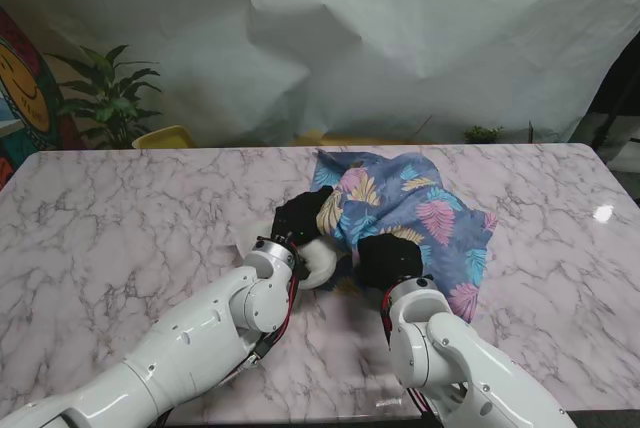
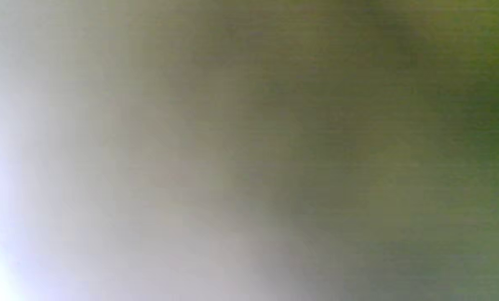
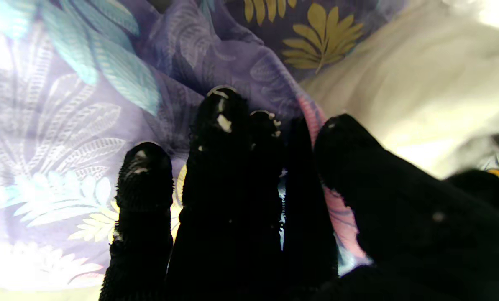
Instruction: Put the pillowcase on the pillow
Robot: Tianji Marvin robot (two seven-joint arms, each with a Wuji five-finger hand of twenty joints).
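White sheeting [image 1: 420, 38] hangs behind a marble-patterned worktop [image 1: 120, 218]; a potted plant [image 1: 108, 98] and a yellow object [image 1: 165, 136] stand at the upper left of the frame. Centre right of the stand's view, the leaf-printed pillowcase [image 1: 420, 208] lies crumpled on the worktop, with the white pillow [image 1: 318, 263] showing at its lower left edge. The left hand [image 1: 300, 216], black-gloved, lies on the pillow at the pillowcase's opening; whether its fingers grip anything cannot be told, and the left wrist view is wholly blurred. The right hand [image 1: 388, 260] rests on the lower edge of the pillowcase. In the right wrist view its fingers [image 3: 218, 138] lie close together with a fold of printed fabric pinched between them and the thumb [image 3: 358, 167], the pillow pale beyond.
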